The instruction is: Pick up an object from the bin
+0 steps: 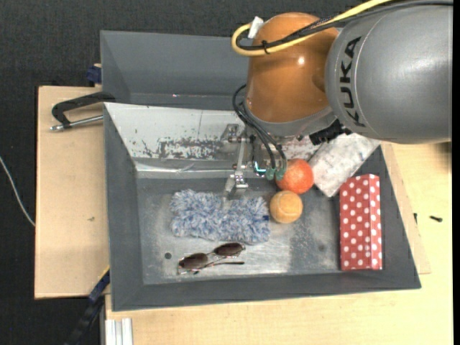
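Camera view puts the tool (243,182) low in the bin (122,214), at the upper edge of a blue shaggy cloth (215,220), with an orange ball (296,177) just beside it. Whether the tool is open or closed I cannot tell. This looks like the approach stage; the next move probably calls for closing on the cloth, then lifting.

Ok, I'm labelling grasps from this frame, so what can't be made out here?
Camera view:
1. Whether the gripper touches the blue shaggy cloth: seen from above, contact is unclear.
2. The white speckled pad: its upper part lies under the arm.
3. The bin: its back-right corner is covered by the arm.
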Robot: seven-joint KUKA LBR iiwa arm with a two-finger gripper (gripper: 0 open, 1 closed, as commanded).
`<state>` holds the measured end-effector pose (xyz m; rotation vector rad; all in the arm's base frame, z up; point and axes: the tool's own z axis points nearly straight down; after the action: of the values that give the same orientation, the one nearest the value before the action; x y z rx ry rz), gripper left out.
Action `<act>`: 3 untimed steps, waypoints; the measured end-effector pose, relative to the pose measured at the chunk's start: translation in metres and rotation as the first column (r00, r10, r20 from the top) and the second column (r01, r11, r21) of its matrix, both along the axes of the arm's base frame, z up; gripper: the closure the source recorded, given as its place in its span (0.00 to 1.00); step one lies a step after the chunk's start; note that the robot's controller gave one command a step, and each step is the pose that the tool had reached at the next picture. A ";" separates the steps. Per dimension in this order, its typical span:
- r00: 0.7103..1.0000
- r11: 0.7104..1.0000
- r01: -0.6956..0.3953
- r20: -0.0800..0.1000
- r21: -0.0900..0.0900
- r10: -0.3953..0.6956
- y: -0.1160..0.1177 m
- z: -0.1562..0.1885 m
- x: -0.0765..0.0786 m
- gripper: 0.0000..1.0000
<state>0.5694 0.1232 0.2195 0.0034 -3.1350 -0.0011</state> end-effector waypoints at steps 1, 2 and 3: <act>1.000 1.000 0.002 0.008 0.001 -0.002 -0.001 0.004 0.002 0.00; 0.998 0.998 -0.058 0.016 0.002 0.058 -0.004 -0.011 -0.006 0.00; 0.973 0.973 -0.232 0.023 0.002 0.232 -0.012 -0.145 -0.070 1.00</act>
<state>0.4995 0.1115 0.0749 0.3718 -3.1356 -0.0079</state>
